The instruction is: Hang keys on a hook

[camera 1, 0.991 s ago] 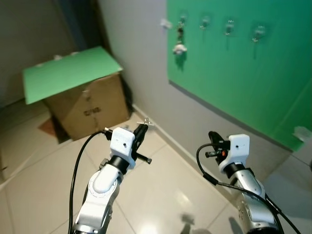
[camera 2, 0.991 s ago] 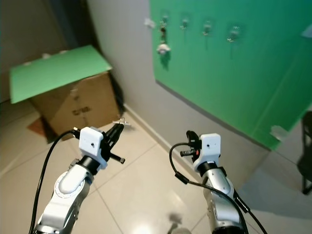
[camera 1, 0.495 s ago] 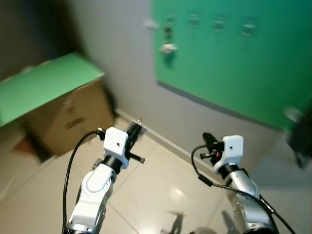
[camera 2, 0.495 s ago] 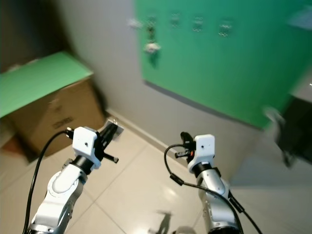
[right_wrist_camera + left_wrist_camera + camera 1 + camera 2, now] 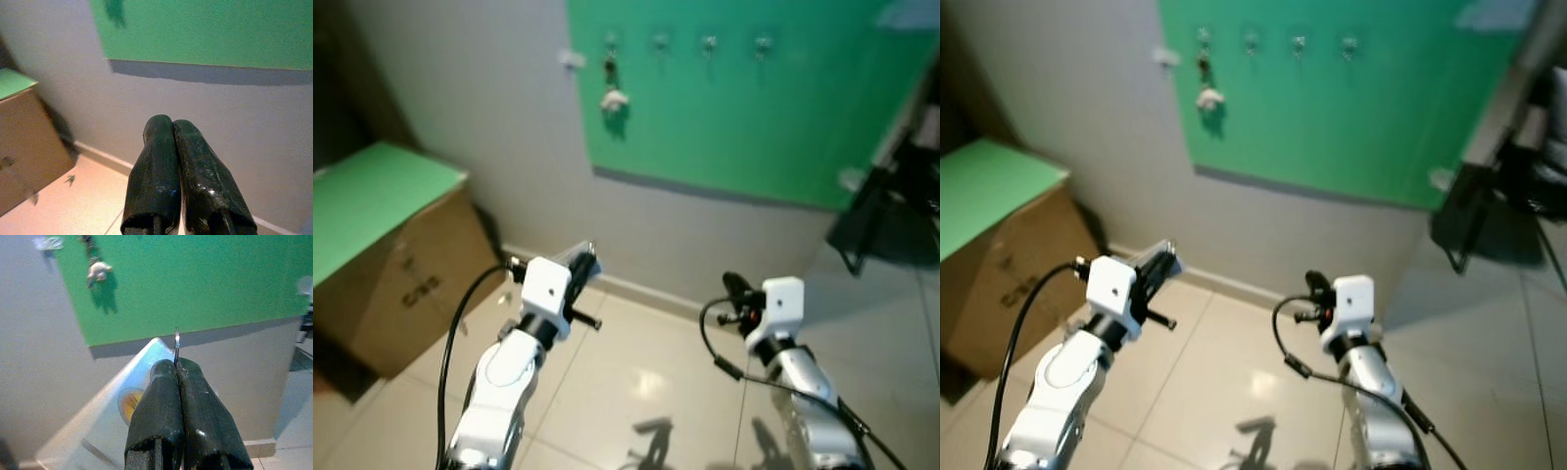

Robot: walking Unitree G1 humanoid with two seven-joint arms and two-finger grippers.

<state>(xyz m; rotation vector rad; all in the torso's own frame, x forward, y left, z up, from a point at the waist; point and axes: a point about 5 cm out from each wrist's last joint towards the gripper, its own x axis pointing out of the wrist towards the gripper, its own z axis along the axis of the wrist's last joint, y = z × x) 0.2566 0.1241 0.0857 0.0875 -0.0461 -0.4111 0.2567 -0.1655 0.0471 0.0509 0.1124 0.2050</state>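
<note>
Two grippers are raised before the far wall. At left, the left gripper point(image 5: 176, 367) pinches a key ring point(image 5: 176, 345) with a pale tag point(image 5: 122, 406). Farther right, the right gripper point(image 5: 172, 128) has its fingers pressed together, holding nothing. Hooks point(image 5: 709, 43) line the far green board point(image 5: 783, 117).

Open floor point(image 5: 646, 362) up to green board point(image 5: 734, 108); cardboard box point(image 5: 382, 264) left, dark chair point(image 5: 881, 211) right
</note>
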